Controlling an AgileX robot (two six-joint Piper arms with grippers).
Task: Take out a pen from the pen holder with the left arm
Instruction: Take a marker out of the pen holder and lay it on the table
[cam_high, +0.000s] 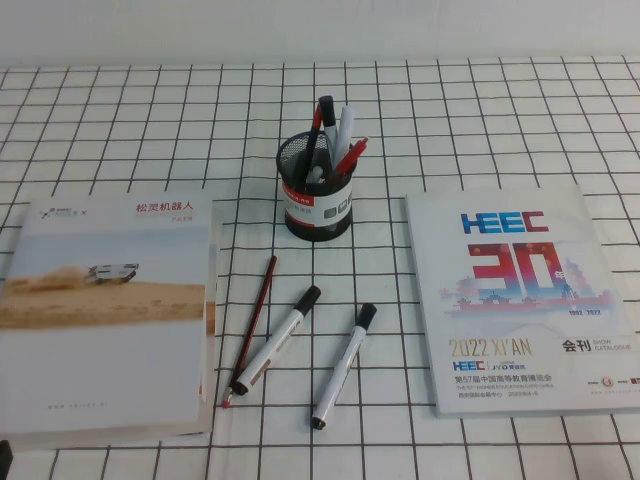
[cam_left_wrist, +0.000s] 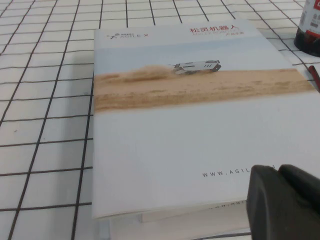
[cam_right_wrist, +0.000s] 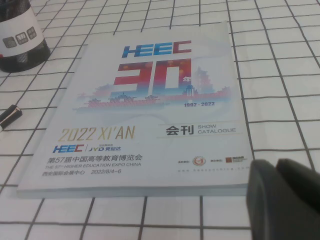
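Left gripper (cam_left_wrist: 279, 172) — fingers pressed together, empty — hangs over the near-left brochure (cam_high: 105, 310), right gripper (cam_right_wrist: 280, 175) likewise over the near-right catalogue (cam_high: 525, 290); reach apparently not begun: next, open and travel far-right to a pen (cam_high: 343, 130) upright in the central pen holder (cam_high: 316, 205).

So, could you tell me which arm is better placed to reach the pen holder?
Left, marginally: the pen holder stands mid-table; the left gripper, shut, hangs over the booklet, the right gripper over the catalogue, both about equally far back.
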